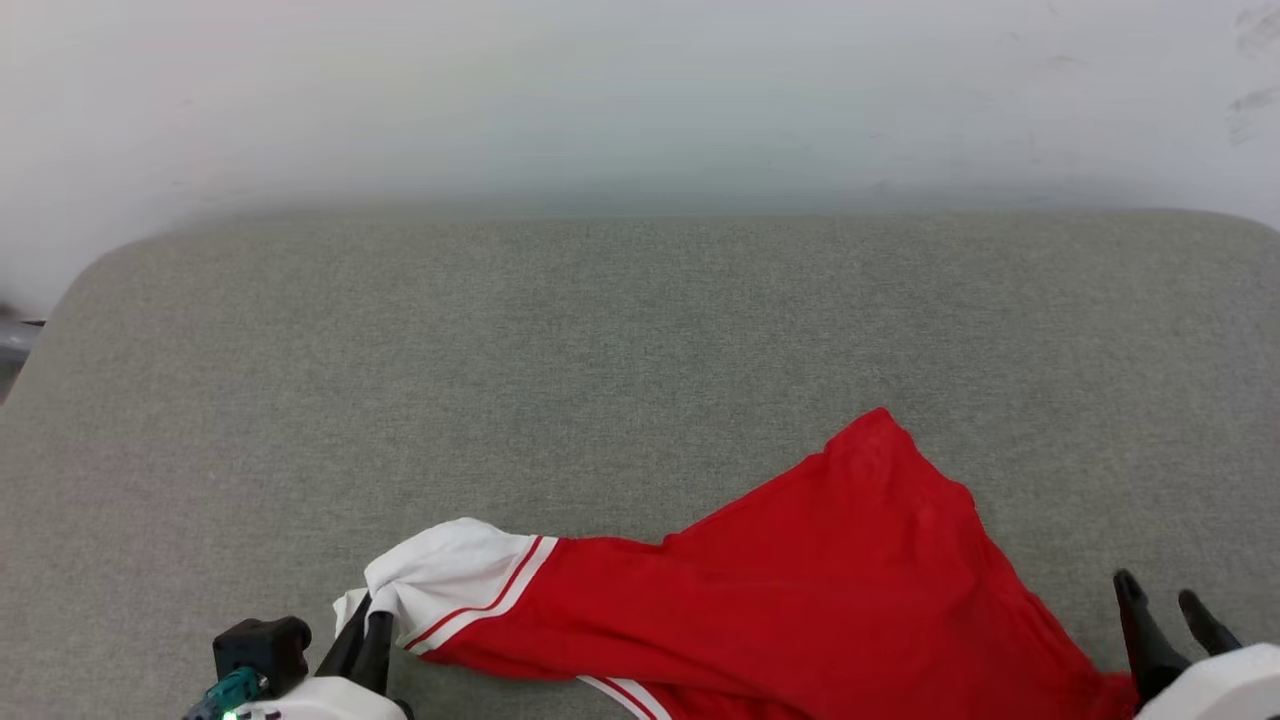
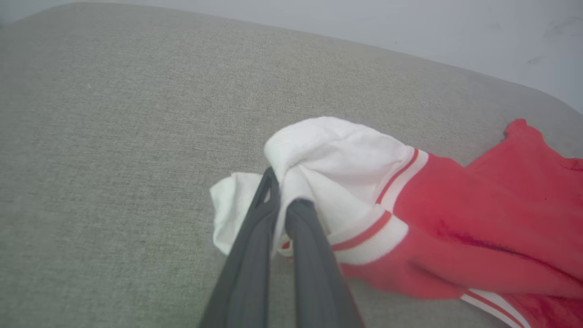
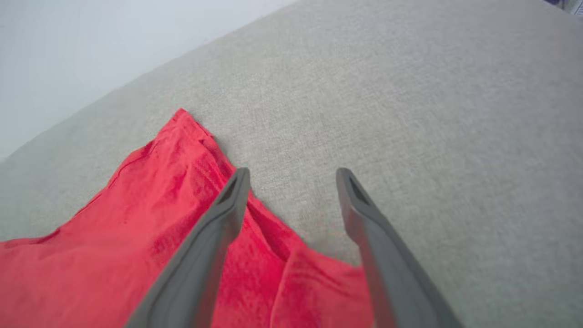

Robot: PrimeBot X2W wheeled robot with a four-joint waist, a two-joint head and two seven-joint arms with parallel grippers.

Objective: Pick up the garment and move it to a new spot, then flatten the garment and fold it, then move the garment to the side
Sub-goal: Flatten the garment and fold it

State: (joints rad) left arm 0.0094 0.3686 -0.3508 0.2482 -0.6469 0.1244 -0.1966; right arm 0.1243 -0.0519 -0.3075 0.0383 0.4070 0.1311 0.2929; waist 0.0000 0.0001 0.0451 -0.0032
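Nearest the robot, the left gripper (image 1: 372, 612) was clenched on the white short sleeve (image 2: 337, 159) of the bright red jersey T-shirt with red-and-white striped trim (image 1: 800, 580). Its two dark fingers pinched a bunched fold of the sleeve low over the surface, with the forearm coming in from the lower left of the head view. At the lower right, the right gripper (image 1: 1158, 590) had its jaws wide apart and gripped nothing. In the right wrist view its fingers (image 3: 227, 205) pointed forward and down over the shirt's red edge (image 3: 114, 228), one finger above the cloth and the other above bare upholstery.

The shirt lay along the near edge of the grey-green woven upholstered surface (image 1: 600, 350). It was pulled long between the two arms, wrinkled, with one red corner (image 1: 880, 420) pointing away from the robot. No lettering showed.

The shirt appeared to be laid out for flattening, with the folding not yet begun. The next move probably called for the right gripper to close on the far red corner so both arms could draw the cloth taut and spread it. A poor hold risked catching only one layer.

Beyond the shirt, the upholstery ran to a pale wall (image 1: 600, 100).
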